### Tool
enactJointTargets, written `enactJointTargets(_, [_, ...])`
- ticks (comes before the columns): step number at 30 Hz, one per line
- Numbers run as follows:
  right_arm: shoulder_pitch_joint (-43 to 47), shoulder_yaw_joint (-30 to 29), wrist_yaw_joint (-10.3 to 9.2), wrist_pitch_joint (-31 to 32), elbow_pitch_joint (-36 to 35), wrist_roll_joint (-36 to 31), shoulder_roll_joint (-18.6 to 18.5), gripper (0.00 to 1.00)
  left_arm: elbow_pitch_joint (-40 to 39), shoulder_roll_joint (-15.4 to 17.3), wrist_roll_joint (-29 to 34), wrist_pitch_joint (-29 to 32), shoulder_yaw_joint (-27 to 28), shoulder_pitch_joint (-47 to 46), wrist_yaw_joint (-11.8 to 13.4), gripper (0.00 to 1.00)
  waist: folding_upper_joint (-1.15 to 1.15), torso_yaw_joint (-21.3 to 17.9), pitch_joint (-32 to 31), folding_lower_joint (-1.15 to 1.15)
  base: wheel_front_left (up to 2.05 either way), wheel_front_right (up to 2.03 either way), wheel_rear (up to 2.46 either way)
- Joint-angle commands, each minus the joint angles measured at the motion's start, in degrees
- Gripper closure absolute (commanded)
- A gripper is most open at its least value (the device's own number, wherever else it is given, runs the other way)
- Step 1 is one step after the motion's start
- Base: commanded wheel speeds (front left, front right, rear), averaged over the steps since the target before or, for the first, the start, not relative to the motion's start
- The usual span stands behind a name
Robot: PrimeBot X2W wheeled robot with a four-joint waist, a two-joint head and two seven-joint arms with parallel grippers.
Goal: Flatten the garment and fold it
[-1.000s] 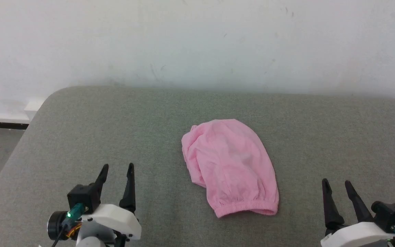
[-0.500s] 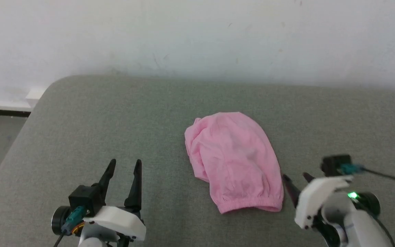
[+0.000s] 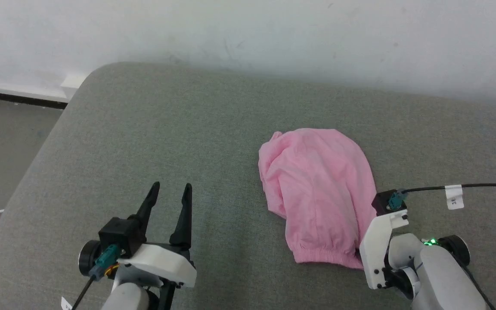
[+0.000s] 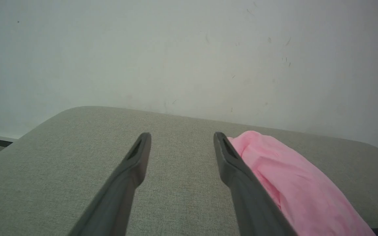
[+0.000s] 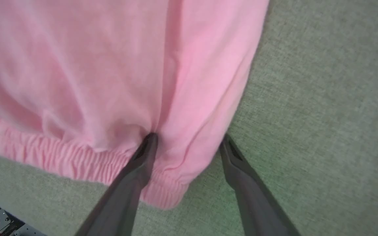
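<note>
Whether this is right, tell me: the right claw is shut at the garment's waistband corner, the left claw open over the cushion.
Wrong: the right claw is open, not shut, at the garment's waistband corner; the right wrist view shows it. The left claw is open over the cushion.

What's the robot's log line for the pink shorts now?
garment: soft light-pink shorts, crumpled on grey fabric cushion | right fingers: open at elastic waistband corner | left fingers: open, off shorts
</note>
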Motion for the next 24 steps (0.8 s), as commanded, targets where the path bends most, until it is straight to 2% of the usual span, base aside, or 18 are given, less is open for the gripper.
enactJointTargets(1, [0.84,0.81,-0.03,0.65,1.86,0.55,0.46,0.00,0.37,-0.41,0.63,-0.27,0.38,-1.09,-0.56,0.00,0.00,0.96,0.90,0.00,0.00,0.00,0.00])
enactJointTargets(2, [0.82,1.01,-0.03,0.69,2.25,0.86,0.46,0.55,0.56,-0.60,0.74,-0.27,0.52,-1.10,-0.70,0.00,0.00,1.00,0.93,0.00,0.00,0.00,0.00])
enactJointTargets(3, [0.64,1.17,-0.03,0.39,2.36,1.18,0.46,0.75,0.68,-0.77,0.80,-0.27,0.76,-1.09,-0.82,0.00,0.00,0.97,0.89,0.00,0.00,0.00,0.00])
enactJointTargets(4, [0.30,1.31,-0.03,-0.31,2.17,1.44,0.46,1.00,0.78,-0.87,0.91,-0.27,1.02,-1.02,-0.93,0.00,0.00,0.87,0.86,0.00,0.00,0.00,0.00])
enactJointTargets(8, [-1.64,-0.21,-0.03,-3.29,0.29,2.91,-0.37,1.00,1.01,-1.12,1.44,-0.27,1.95,-0.62,-1.28,0.00,0.00,0.20,0.53,0.00,0.00,0.00,0.00])
enactJointTargets(12, [-3.23,-3.82,-0.03,-5.22,-2.36,4.45,-4.39,1.00,1.07,-1.32,2.07,-0.27,2.57,-0.39,-1.59,0.00,0.00,-0.72,0.09,0.00,0.00,0.00,0.00])
enactJointTargets(17, [-2.43,-13.33,-0.03,-5.80,-2.09,2.42,-10.21,1.00,1.58,-1.47,2.51,-0.27,2.97,-0.29,-2.11,0.00,0.00,-1.41,-0.44,0.00,0.00,0.00,0.00])
enactJointTargets(20, [-0.58,-17.91,-0.03,-6.12,-0.63,0.47,-10.93,1.00,1.89,-1.54,2.61,-0.27,3.25,-0.26,-2.40,0.00,0.00,-1.61,-0.64,0.00,0.00,0.00,0.00])
enactJointTargets(21, [0.02,-18.77,-0.03,-6.55,-0.27,0.11,-10.61,0.91,2.00,-1.56,2.64,-0.27,3.37,-0.22,-2.47,0.00,0.00,-1.72,-0.75,0.00,0.00,0.00,0.00])
enactJointTargets(22, [0.48,-19.45,-0.03,-7.21,-0.01,0.31,-10.02,0.68,2.14,-1.60,2.62,-0.27,3.50,-0.09,-2.53,0.00,0.00,-1.86,-0.98,0.00,0.00,0.00,0.00])
enactJointTargets(23, [0.76,-20.18,-0.03,-8.33,-0.11,0.66,-9.41,0.00,2.29,-1.64,2.61,-0.27,3.60,0.07,-2.60,0.00,0.00,-1.98,-1.14,0.00,0.00,0.00,0.00])
enactJointTargets(24, [0.95,-20.70,-0.03,-9.92,-0.59,1.17,-8.76,0.00,2.46,-1.69,2.53,-0.27,3.72,0.26,-2.66,0.00,0.00,-2.13,-1.39,0.00,0.00,0.00,0.00])
